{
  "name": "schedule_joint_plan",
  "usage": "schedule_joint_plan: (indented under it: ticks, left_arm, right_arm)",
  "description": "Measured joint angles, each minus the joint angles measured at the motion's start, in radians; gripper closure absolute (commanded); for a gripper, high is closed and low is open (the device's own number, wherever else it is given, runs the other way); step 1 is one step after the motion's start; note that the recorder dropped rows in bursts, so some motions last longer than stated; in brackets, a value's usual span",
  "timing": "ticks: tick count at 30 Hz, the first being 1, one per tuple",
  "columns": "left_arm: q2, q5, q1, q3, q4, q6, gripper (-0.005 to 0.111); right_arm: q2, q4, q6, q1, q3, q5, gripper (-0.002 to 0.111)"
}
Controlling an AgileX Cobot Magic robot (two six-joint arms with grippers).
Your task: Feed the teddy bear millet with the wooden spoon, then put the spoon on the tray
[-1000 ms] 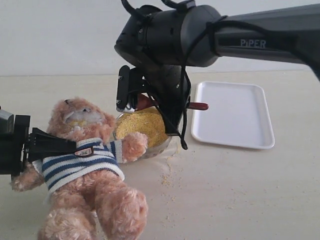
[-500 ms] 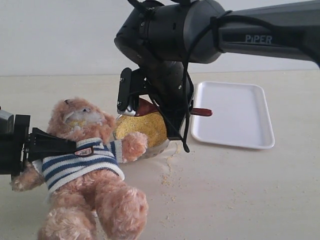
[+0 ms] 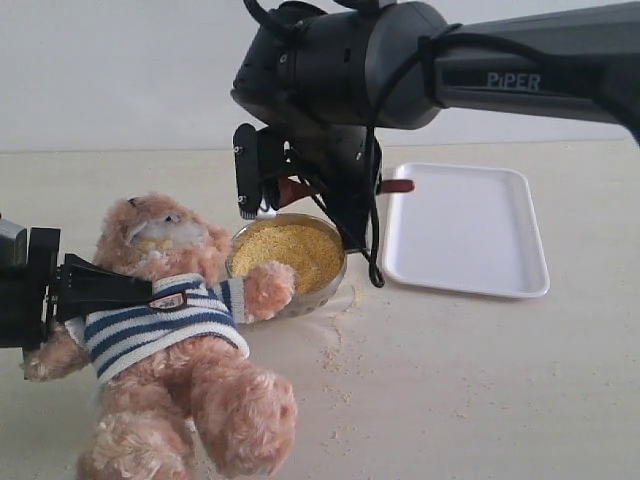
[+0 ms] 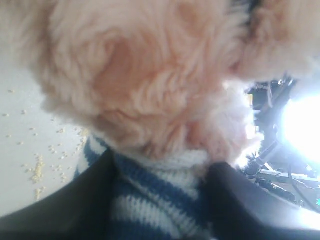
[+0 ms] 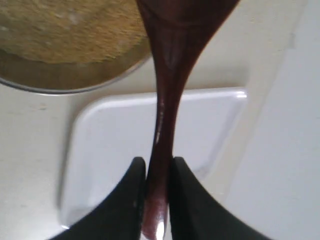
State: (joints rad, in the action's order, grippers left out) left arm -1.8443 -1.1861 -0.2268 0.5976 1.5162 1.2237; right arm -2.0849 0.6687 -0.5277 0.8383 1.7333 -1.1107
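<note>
The teddy bear (image 3: 165,320) leans back at the left, with my left gripper (image 3: 95,290) shut on its striped shirt. Up close, the dark fingers (image 4: 75,210) press the shirt of the teddy bear (image 4: 150,85) from both sides of my left gripper (image 4: 160,200). The millet (image 3: 288,255) fills the metal bowl (image 3: 318,298) beside the bear's arm. My right gripper (image 3: 350,195) hovers above the bowl, shut on the wooden spoon (image 3: 400,185), which lies about level. My right gripper (image 5: 156,162) clamps the handle of the wooden spoon (image 5: 162,100). Whether the spoon carries grains stays hidden. The white tray (image 3: 470,230) lies right of the bowl.
Loose millet crumbs (image 3: 335,350) are scattered on the table in front of the bowl, and more crumbs (image 4: 37,170) lie beside the bear. The tray (image 5: 110,150) and the millet (image 5: 65,25) both show under the spoon. The right arm's bulk hangs over the bowl.
My right gripper has stayed at about the same height with the spoon, holding it over the millet. The bowl still sits level. The bear and left gripper have not moved.
</note>
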Motion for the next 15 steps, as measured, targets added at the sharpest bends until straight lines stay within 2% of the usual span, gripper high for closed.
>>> schedule_joint_plan:
  ticks: [4, 15]
  left_arm:
    - [0.000, 0.000, 0.000, 0.000, 0.000, -0.002, 0.102]
    - [0.000, 0.000, 0.000, 0.000, 0.014, -0.021, 0.102]
  right_arm:
    - [-0.027, 0.136, -0.021, 0.000, 0.000, 0.037, 0.108]
    - [-0.120, 0.259, -0.105, 0.000, 0.000, 0.027, 0.108]
